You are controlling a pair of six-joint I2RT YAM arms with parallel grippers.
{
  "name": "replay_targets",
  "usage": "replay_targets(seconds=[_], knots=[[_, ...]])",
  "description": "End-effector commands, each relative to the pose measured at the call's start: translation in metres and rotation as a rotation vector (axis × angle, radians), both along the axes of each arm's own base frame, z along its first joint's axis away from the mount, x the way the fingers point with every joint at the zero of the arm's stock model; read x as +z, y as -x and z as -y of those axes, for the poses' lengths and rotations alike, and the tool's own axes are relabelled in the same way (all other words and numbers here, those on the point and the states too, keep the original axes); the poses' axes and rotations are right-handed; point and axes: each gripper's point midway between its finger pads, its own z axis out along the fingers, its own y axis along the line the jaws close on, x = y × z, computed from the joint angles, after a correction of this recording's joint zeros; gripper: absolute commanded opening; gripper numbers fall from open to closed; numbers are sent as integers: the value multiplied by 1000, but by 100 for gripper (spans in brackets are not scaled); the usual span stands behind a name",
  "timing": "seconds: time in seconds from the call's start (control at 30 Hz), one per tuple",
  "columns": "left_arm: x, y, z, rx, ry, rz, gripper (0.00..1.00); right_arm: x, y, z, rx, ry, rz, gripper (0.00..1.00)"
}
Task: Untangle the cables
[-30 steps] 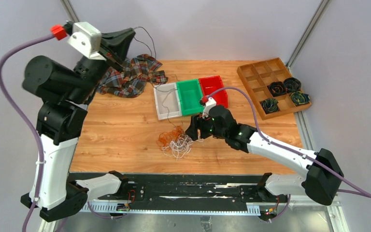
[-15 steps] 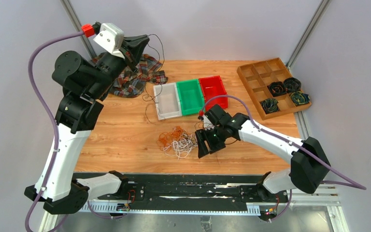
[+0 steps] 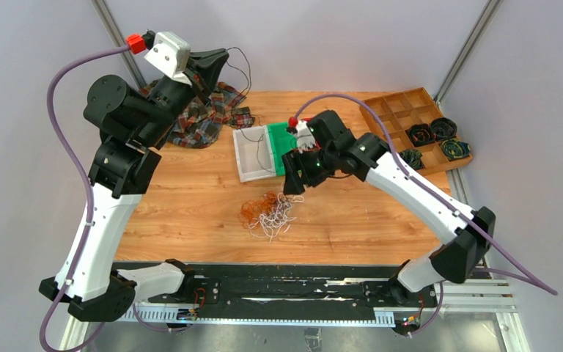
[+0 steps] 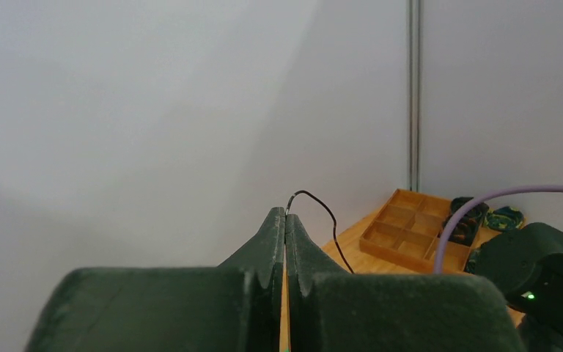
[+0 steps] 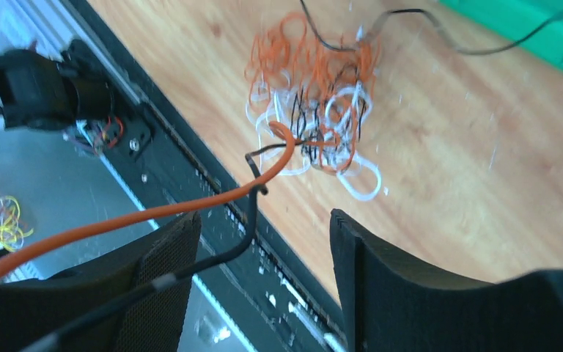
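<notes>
Cables (image 3: 267,213): bunch laid on table (image 3: 190,205), centre front, just below and left of right gripper (image 3: 292,185), the nearer one, jaws parted. Left gripper (image 3: 218,59), held high back-left, is clamped on one black strand (image 4: 315,209).

Robot lab test cell: plain grey panel walls (image 3: 337,37) w/ alu frame posts (image 3: 469,51), 2 arms (image 3: 106,220) bolted to a black rail (image 3: 293,287) along the near edge of a wood tabletop (image 3: 190,213), sorting bins (image 3: 249,163) & a compartment tray (image 3: 381,116) toward its far edge.
</notes>
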Motion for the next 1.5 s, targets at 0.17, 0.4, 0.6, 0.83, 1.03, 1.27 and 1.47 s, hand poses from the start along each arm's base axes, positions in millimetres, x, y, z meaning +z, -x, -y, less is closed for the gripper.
replay_targets(seconds=[0.17, 0.4, 0.6, 0.83, 1.03, 1.27, 1.47], knots=[[35, 5, -1, -5, 60, 69, 0, -28, -11, -11, -28, -23, -80, 65], [39, 3, -4, 18, 50, 85, 0, -105, 93, 19, -1, -38, -514, 69], [36, 4, -4, 13, 41, 62, 1, -90, 116, 48, 53, 77, -508, 72], [32, 5, -2, 4, 15, 55, 0, -59, 84, 91, 7, 357, -295, 74], [33, 2, 0, 2, 8, 48, 0, -54, 60, 101, -89, 402, -175, 76], [43, 6, -3, 7, -1, 73, 0, -76, 113, 64, 79, 223, -461, 79], [36, 4, 3, -13, -13, 72, 0, -105, 92, 110, -86, 424, -304, 79]])
